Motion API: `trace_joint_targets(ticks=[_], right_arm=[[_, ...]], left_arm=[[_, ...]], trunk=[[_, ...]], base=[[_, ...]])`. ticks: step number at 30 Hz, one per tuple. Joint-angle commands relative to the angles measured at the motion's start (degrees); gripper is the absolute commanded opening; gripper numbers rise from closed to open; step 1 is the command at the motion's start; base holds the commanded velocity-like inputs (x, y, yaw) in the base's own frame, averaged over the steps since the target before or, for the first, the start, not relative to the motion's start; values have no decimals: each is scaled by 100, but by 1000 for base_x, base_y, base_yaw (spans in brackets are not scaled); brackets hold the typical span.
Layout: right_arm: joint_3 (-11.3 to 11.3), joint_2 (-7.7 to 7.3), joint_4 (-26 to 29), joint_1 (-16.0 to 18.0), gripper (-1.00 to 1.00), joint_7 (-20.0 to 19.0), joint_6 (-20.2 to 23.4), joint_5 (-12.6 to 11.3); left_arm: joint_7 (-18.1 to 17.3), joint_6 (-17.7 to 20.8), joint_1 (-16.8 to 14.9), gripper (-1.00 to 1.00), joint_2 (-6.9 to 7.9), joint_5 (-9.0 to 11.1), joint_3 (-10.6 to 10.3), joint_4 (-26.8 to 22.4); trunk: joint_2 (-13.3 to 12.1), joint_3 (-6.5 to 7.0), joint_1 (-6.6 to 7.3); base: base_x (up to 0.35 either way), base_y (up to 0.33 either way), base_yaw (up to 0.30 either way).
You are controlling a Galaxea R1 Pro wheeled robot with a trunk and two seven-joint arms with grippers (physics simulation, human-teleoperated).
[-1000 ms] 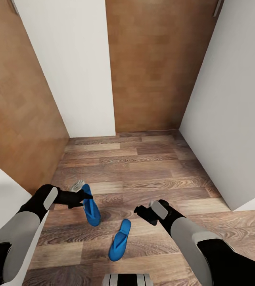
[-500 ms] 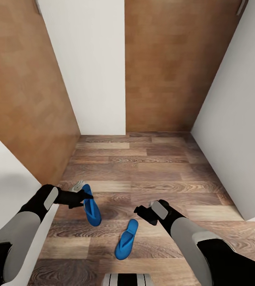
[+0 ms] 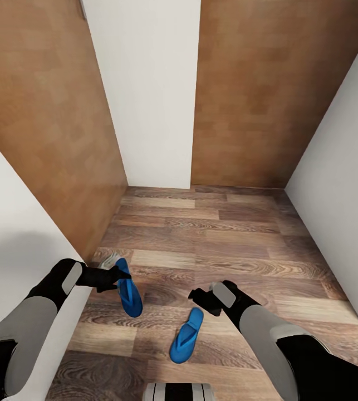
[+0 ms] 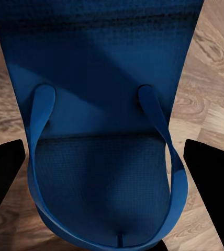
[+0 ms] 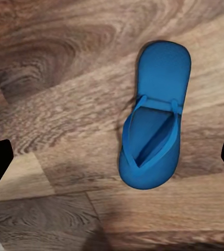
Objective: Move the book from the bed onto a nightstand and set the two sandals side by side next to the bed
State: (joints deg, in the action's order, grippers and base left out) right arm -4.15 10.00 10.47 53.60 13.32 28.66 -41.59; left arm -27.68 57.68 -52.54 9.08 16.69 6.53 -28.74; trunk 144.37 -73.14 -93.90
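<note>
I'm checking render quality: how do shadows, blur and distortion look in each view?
Head view: sharp, walls splay outward, soft shadow on the white surface above the left arm. Left wrist view: held sandal dark, shaded. Right wrist view: crisp, other sandal casts faint shadow.

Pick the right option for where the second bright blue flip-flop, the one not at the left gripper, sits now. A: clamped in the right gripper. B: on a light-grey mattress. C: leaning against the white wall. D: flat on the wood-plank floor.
D: the loose bright blue flip-flop lies flat on the wood-plank floor, below the right gripper, which holds nothing.

Matt blue textured-foam sandals (image 5: 153, 138) on grainy wood-plank floor (image 3: 212, 234).
</note>
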Motion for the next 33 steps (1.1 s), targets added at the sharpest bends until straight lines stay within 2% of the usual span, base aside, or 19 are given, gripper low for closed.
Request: trace_joint_targets(ticks=[1,21,33], right_arm=[[-45,0,-32,1,100,50,5,-60],[-91,0,-203,1,100,-55,133,-60],[-95,0,-203,1,100,-144,271,-60]], left_arm=[[-36,29,-2,-100,-6,-43,27,-4],[-36,32,-2,-100,-90,-44,24,-7],[-36,32,-2,-100,-91,-44,23,-9]], trunk=[[2,-5,1],[2,-5,1],[18,-271,-30]], base=[[0,0,21],[0,0,2],[0,0,0]])
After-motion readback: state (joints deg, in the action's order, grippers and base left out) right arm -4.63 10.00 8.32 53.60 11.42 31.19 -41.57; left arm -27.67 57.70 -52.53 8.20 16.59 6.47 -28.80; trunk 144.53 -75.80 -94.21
